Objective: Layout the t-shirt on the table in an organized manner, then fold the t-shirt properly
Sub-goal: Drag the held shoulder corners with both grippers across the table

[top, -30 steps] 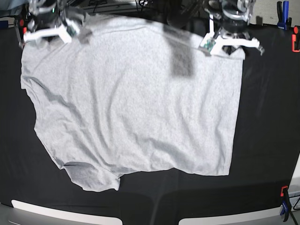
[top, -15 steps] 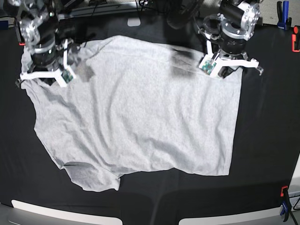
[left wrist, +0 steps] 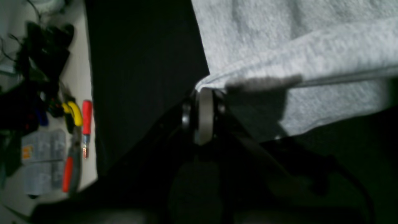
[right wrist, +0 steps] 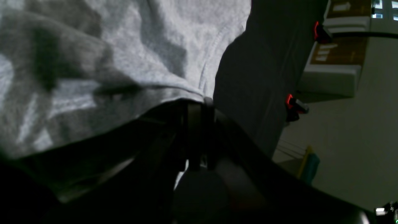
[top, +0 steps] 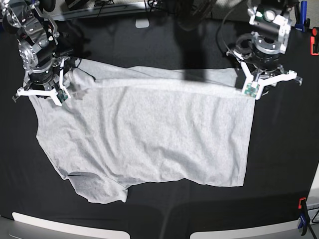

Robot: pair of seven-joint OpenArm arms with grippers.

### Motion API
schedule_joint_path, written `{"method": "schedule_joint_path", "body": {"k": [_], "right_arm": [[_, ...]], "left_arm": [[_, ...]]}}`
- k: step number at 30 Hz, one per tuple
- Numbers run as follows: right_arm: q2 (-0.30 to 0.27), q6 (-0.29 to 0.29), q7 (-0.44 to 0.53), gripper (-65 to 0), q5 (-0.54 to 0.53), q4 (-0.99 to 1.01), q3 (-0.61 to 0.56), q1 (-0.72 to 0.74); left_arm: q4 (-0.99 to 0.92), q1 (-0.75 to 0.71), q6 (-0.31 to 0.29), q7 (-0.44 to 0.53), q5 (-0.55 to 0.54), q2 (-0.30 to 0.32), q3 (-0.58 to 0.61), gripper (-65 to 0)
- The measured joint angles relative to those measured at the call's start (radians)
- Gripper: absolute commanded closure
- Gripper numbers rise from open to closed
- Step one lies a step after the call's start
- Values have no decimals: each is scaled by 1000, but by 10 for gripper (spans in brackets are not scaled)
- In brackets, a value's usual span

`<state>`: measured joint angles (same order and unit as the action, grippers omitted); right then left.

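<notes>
The light-grey t-shirt (top: 149, 134) lies spread on the black table (top: 284, 149), its far edge drawn into a straight band between the two arms. My left gripper (top: 250, 91) is at the shirt's far right corner, and the left wrist view shows it (left wrist: 203, 93) shut on that hemmed corner of the t-shirt (left wrist: 279, 46). At the far left corner my right gripper (top: 61, 94) is also shut; the right wrist view shows it (right wrist: 199, 101) pinching the t-shirt (right wrist: 93, 46) at its edge. One sleeve sticks out at the near left. No lettering shows.
A red clamp (top: 314, 45) and a blue clamp (top: 300, 17) sit at the far right edge, and another clamp (top: 302, 211) at the near right. Red and yellow-handled tools (left wrist: 86, 118) lie beside the table. White panels (top: 60, 226) line the front edge.
Both arms have come forward from the far edge with the shirt's far corners in their grip. The cloth's far edge now lies lower and more taut between them.
</notes>
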<state>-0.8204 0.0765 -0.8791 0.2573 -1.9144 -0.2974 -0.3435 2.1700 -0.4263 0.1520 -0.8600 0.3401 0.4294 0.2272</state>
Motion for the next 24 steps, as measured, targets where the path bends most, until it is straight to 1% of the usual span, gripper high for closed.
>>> {"method": "schedule_joint_path", "body": {"k": [1,3,5,9,12,13,14,15,17,19,21,24], "right_arm": [[0,7,0,0,7,0,0,0],[0,10,35,0,8,0,0,0],[0,10,64,0,19,0,0,3],[0,10,62,0,28,0,0,29],[0,10,60,0,27,0,-1,60],[0,10,60,0,24,0,-1,71],[0,10,60,0,16,0,-1,84],[0,11,60,0,-2,0,-1,95],[0,12,61,0,-6,0,-1,112],[0,9,74,0,-11,0,-1,128],[0,-11,100,0,-41,1,-1,147],[0,-54,101,0,-104,1,-1,173]], "left_arm": [[0,0,0,2,-6,0,0,0],[0,0,-1,35,-48,0,1,0],[0,0,-3,72,-52,0,1,0],[-2,0,-6,117,-52,0,0,0],[-37,1,-6,183,-52,0,0,0],[-61,5,-7,188,-77,0,0,0],[-93,12,-23,190,-101,0,0,0],[-130,21,-63,204,-105,0,0,0],[-198,49,-117,203,-117,0,1,0],[-243,79,-126,208,-117,-3,1,0],[-268,105,-126,207,-116,-3,1,0],[-272,122,-127,208,-116,-3,1,0]]}}
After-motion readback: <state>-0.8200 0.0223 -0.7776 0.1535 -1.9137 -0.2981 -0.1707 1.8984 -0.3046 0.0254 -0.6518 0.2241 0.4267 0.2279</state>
